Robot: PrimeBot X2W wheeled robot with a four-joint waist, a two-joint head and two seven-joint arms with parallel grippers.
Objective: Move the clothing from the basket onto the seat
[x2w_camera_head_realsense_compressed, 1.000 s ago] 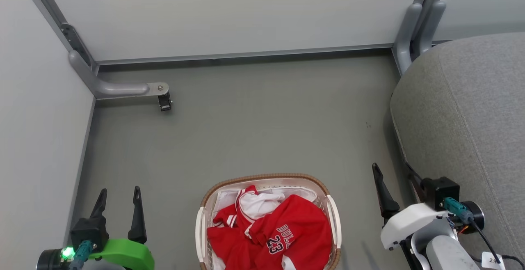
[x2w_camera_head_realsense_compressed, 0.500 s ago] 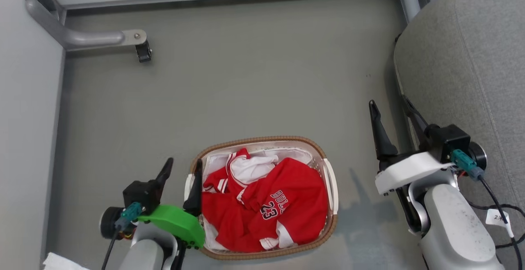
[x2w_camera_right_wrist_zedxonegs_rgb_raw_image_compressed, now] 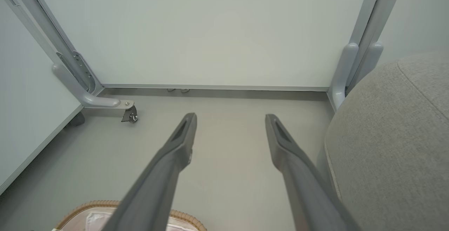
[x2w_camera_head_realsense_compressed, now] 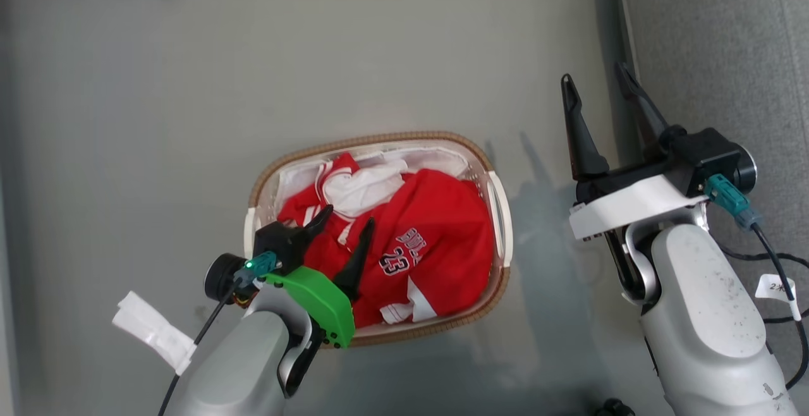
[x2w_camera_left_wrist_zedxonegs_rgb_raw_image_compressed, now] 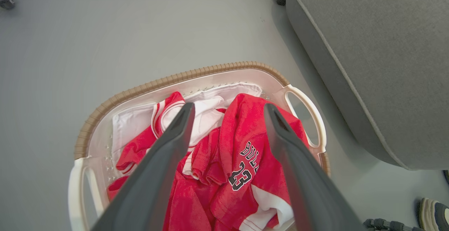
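Clothing [x2w_camera_head_realsense_compressed: 436, 239] heaped inside basket [x2w_camera_head_realsense_compressed: 379, 141]

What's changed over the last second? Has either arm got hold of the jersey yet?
The head camera has tipped down. The left gripper swung in from left of the basket to above the clothing, open, gripping nothing. The right gripper stays open beside the seat; the clothing lies in the basket as before.
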